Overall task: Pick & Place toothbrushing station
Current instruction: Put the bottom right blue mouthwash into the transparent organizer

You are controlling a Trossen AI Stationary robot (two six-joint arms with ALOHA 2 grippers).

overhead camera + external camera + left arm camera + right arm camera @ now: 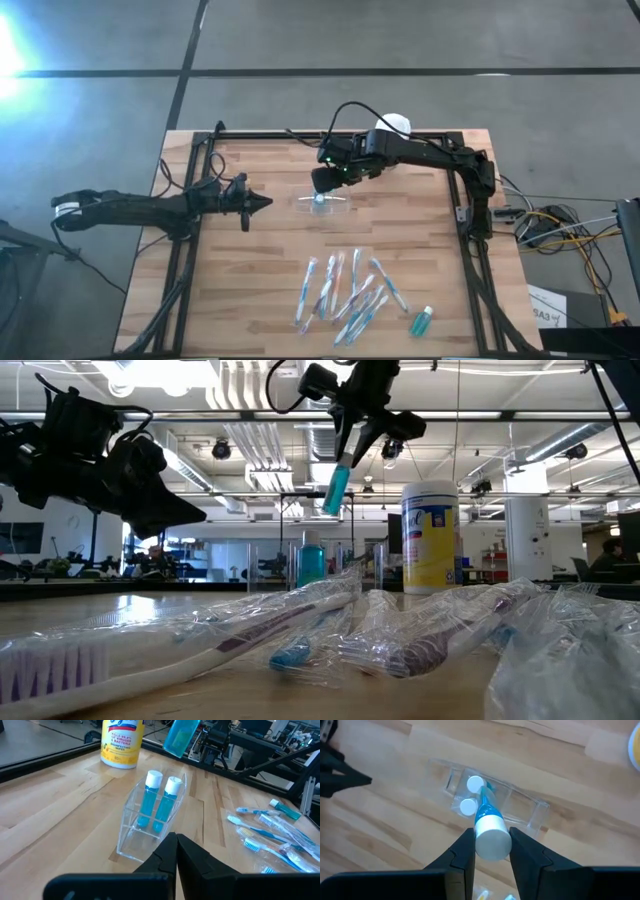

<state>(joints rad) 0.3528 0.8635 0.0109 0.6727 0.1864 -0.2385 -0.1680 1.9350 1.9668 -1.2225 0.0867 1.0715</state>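
Third tube going in
Right gripper (491, 852) clamps a blue tube (489, 827) just above the clear holder (150, 822), two tubes seated; left gripper (176, 851) clenched, empty, beside it; toothbrushes (345, 288) unplaced.

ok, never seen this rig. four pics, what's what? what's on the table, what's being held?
Two robot arms at a wooden table. One camera looks down from above, one sits at table height, one rides on each wrist. The right gripper holds a teal tube with a white cap over the clear holder, which already has two such tubes standing in it. The left gripper waits beside the holder, shut and empty. Also on the table: wrapped toothbrushes, another teal tube and a yellow wipes canister.
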